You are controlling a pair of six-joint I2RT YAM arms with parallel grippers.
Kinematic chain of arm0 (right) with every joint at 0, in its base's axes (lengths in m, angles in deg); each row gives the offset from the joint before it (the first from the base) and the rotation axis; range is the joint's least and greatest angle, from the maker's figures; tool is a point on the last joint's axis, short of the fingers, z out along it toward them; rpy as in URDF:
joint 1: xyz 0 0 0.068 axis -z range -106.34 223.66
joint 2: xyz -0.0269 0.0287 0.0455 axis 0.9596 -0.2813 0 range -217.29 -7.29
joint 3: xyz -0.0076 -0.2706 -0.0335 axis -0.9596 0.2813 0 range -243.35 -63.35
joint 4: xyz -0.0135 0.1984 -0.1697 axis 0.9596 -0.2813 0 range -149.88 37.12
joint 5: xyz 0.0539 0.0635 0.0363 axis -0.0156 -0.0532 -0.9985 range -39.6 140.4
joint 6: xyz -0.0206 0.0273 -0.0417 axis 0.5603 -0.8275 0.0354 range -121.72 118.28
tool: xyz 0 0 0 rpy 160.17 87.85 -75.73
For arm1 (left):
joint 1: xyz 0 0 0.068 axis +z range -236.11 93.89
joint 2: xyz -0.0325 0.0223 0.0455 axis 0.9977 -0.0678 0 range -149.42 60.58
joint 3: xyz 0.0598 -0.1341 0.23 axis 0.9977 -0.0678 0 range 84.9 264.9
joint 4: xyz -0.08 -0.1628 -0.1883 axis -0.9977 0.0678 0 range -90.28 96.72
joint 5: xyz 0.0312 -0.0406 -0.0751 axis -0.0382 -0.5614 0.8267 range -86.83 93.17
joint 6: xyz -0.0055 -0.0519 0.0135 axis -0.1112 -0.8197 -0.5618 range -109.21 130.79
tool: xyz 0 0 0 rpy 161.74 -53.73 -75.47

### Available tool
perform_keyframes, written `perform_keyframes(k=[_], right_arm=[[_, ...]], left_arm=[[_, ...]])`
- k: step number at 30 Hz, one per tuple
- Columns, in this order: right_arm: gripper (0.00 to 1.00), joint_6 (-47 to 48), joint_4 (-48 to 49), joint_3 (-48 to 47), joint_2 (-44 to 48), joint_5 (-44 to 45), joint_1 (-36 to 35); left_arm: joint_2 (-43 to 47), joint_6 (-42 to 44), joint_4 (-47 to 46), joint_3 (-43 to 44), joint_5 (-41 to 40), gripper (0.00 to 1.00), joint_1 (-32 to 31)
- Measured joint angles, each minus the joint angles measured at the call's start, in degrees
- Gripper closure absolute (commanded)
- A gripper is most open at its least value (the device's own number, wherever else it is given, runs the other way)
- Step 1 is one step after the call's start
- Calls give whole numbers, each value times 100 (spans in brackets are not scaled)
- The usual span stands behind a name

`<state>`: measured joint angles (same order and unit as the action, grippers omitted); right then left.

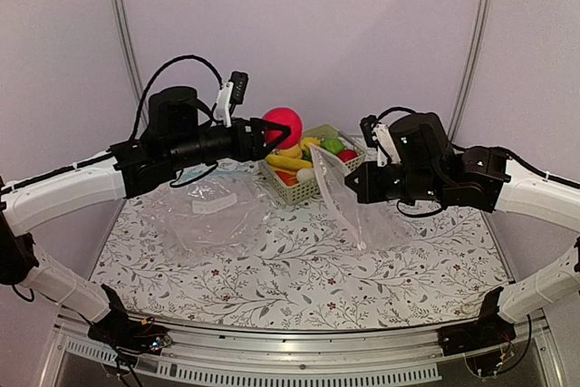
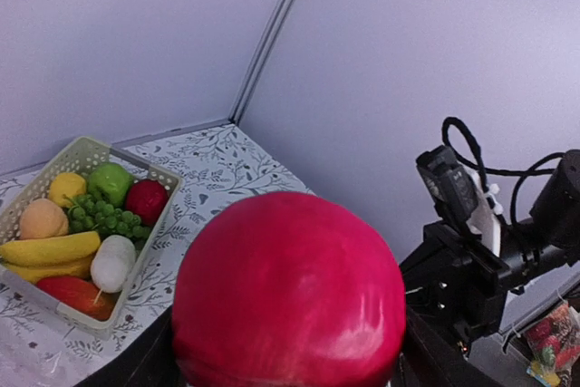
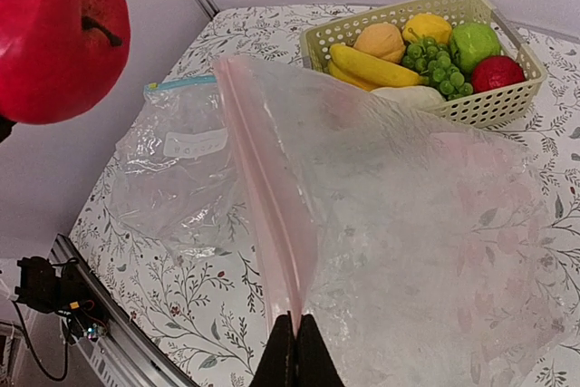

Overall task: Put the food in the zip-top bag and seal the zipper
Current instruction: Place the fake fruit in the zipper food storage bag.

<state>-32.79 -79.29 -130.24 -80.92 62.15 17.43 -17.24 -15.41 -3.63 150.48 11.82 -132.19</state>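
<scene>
My left gripper [image 1: 272, 136] is shut on a big red apple [image 1: 282, 124], held in the air beside the basket; the apple [image 2: 288, 292] fills the left wrist view between the dark fingers. My right gripper [image 3: 296, 351] is shut on the pink zipper [image 3: 263, 188] of the zip-top bag [image 3: 408, 224], holding the bag [image 1: 349, 197] up on edge right of the basket. Left in the basket are a banana [image 3: 376, 68], peach [image 3: 379, 41], lemon [image 3: 426, 26], grapes [image 3: 435, 65], green fruit [image 3: 473, 43], small red fruit [image 3: 497, 72] and white piece [image 3: 408, 95].
The pale mesh basket [image 1: 299, 195] stands at the back middle of the flowered table. A second clear bag [image 1: 213, 215] with a blue strip and white label lies flat under the left arm. Walls close the back and sides.
</scene>
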Motion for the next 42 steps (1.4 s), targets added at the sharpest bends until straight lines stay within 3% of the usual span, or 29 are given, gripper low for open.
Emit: perform_keyframes(k=[8,18,42], right_arm=[[100,-37,275,-13,264,-299,0],[100,-160,588,0,472,-621,0],[100,-234,1023,205,581,-1226,72]], left_arm=[[304,-348,-1207,-680,273,30,-824],[-107,-452,-2212,-907,498,30,-1158],[-894,-221,-702,-26,-1283,31,-1506]])
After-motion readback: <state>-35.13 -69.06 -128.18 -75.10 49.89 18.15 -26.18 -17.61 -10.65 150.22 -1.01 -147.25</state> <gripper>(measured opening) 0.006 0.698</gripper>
